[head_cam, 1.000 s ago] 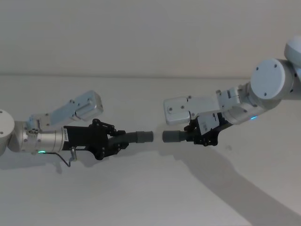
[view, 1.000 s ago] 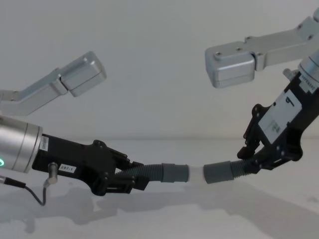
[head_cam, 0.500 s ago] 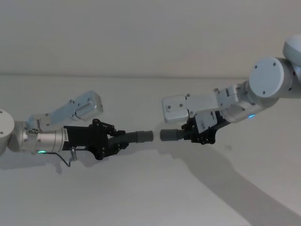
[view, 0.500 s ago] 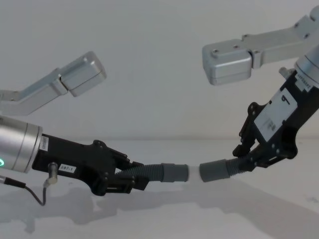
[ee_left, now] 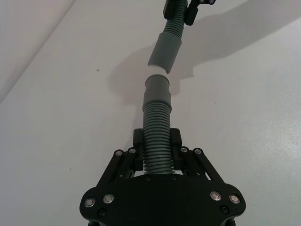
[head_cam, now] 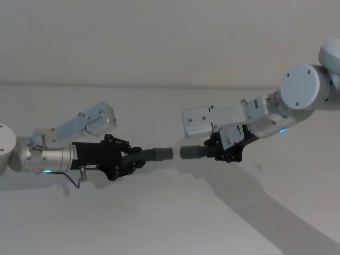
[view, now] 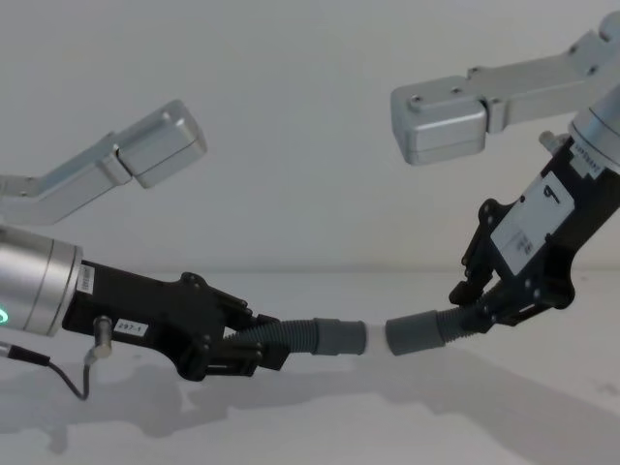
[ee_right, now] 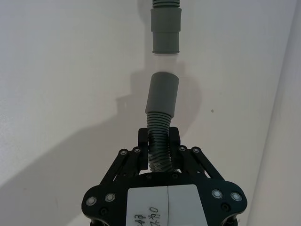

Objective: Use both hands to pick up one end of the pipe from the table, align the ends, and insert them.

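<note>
Facing cuffs: two hose pieces (head_cam: 154, 154) (head_cam: 197, 152), two end effectors (head_cam: 129, 158) (head_cam: 217, 151).

Two grey corrugated hoses, left (view: 291, 339) and right (view: 448, 325), held above table (head_cam: 170, 212); smooth cuffs (view: 341, 338) (view: 411, 333) face each other, small gap, unjoined.

The plain white table (head_cam: 159, 223) carries only soft grey shadows.

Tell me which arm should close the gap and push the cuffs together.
Right, probably. The right gripper holds its hose piece tilted down, so it needs levelling anyway; the left gripper holds its whitish-tipped cuff level.
</note>
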